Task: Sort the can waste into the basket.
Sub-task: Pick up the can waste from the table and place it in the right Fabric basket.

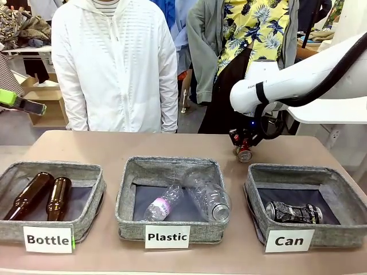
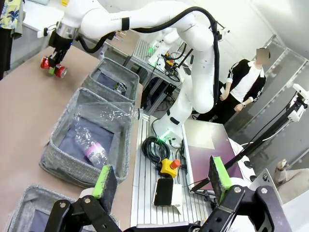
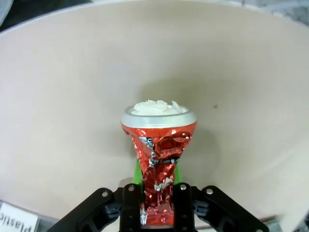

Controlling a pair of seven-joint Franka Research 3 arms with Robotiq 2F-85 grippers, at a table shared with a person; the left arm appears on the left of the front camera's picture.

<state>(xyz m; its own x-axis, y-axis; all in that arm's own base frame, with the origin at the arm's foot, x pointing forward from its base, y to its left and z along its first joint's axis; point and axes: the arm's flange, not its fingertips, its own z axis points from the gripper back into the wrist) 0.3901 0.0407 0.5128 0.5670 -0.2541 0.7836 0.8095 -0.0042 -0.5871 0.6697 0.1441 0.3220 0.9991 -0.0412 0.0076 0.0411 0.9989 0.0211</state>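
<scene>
My right gripper (image 3: 157,200) is clamped tight on the crushed red can (image 3: 158,164) just above the table (image 1: 143,143) behind the Can basket (image 1: 338,192), so I should lift clear of the rim before releasing beside the silver can (image 1: 293,212), left gripper (image 2: 161,181) waiting spread wide.

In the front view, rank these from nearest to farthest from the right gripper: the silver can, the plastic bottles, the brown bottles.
Measured from the right gripper, shut on the red can:
1. Plastic bottles, middle bin.
2. Silver can, in the Can basket, right.
3. Brown bottles, far-left bin.
</scene>
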